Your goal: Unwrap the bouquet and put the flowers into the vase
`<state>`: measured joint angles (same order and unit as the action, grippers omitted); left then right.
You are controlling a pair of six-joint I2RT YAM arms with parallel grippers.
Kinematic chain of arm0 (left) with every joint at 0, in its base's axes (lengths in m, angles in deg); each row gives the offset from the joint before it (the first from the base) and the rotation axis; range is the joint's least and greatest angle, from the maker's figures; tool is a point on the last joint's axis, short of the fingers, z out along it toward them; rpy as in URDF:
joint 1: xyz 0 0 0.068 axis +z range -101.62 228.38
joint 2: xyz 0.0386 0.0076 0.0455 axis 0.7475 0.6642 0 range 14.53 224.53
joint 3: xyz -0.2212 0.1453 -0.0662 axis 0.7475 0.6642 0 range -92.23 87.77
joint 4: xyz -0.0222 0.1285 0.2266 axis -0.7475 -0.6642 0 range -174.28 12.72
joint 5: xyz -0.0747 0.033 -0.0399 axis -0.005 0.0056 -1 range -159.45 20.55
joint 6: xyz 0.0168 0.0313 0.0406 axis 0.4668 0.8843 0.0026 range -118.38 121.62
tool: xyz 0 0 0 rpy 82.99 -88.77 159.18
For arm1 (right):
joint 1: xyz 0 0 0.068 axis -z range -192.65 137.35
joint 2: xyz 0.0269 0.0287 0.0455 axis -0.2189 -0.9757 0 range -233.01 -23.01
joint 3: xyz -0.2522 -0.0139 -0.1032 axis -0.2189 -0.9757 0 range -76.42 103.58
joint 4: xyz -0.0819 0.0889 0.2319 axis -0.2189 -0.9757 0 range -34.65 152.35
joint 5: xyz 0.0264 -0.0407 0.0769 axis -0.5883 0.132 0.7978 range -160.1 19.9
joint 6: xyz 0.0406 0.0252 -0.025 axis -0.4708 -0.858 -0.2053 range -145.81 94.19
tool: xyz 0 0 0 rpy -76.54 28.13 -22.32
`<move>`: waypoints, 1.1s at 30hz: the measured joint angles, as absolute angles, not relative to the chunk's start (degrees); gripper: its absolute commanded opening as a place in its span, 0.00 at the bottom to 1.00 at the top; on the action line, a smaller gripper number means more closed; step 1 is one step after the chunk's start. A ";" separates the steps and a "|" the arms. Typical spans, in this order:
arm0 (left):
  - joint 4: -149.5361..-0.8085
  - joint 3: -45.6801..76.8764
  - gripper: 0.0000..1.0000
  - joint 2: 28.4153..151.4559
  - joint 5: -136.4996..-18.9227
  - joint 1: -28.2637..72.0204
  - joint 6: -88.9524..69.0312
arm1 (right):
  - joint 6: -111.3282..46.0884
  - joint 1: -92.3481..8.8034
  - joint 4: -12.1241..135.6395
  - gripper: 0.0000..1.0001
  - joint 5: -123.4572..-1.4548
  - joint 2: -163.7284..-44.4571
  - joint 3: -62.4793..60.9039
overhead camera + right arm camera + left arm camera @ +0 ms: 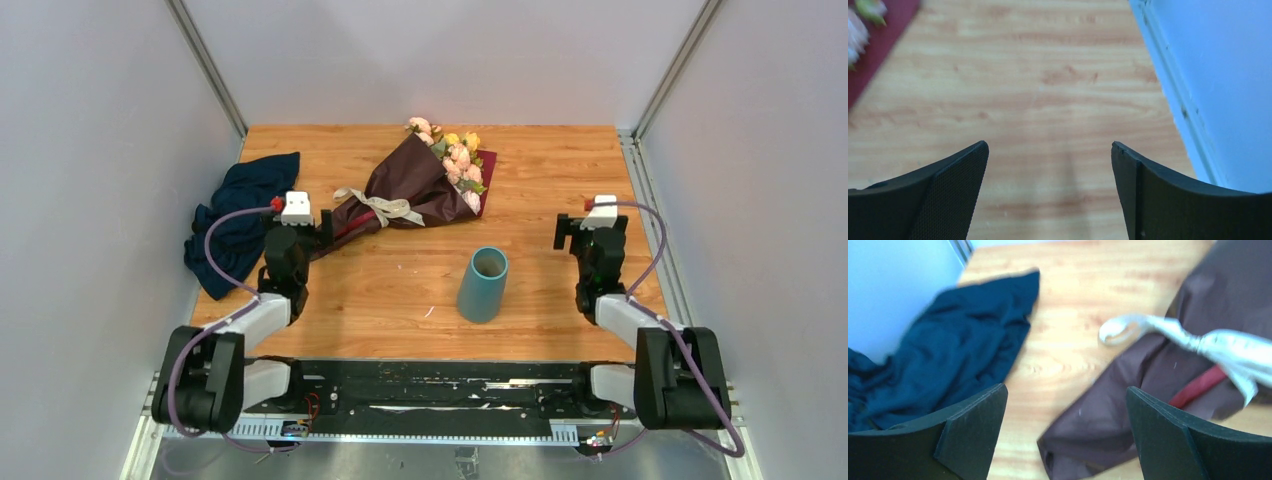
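- Your left fingers (973, 430) stand wide over the stem end of the bouquet (420, 180), holding nothing.
- The bouquet lies wrapped on the far bench (560, 170), beige ribbon (385, 207) tied, blooms pointing far-right.
- The vase (484, 284) stands upright nearer you, not touching the bouquet.
- Your right fingers (948, 190) spread wide above the bench at right, empty.
- A navy cloth (245, 205) lies crumpled far left.

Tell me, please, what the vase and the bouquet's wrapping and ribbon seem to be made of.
Vase: smooth teal, matte, evenly coloured; probably ceramic or plastic. Wrapping: dark maroon matte sheet with crisp folds, likely paper. Ribbon: beige with slight sheen, looks like fabric.
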<state>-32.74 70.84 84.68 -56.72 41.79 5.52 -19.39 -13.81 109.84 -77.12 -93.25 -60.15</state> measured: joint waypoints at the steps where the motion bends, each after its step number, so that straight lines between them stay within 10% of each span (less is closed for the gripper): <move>1: -34.67 68.94 1.00 82.32 -56.32 41.37 5.63 | -20.11 -14.08 106.89 0.96 -77.69 -91.81 -57.48; 14: -64.65 40.76 0.93 78.41 -55.58 25.29 -7.68 | -37.16 -13.71 70.17 0.90 -74.54 -98.12 -31.41; 16: -66.27 42.56 0.80 77.01 -56.22 25.31 -11.79 | -39.06 -12.37 68.81 0.90 -71.70 -95.87 -33.48; 21: -73.48 44.85 0.93 79.00 -66.18 26.36 -18.92 | -43.11 -10.19 67.70 0.90 -65.63 -91.44 -34.99; 33: -57.66 60.39 0.79 89.93 -98.44 27.06 -52.66 | -51.59 -10.01 68.31 0.87 -55.07 -82.87 -40.17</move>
<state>-57.66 60.39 89.93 -98.44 27.06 -52.66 -51.59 -10.01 68.31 -55.07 -82.87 -40.17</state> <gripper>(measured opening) 0.825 0.886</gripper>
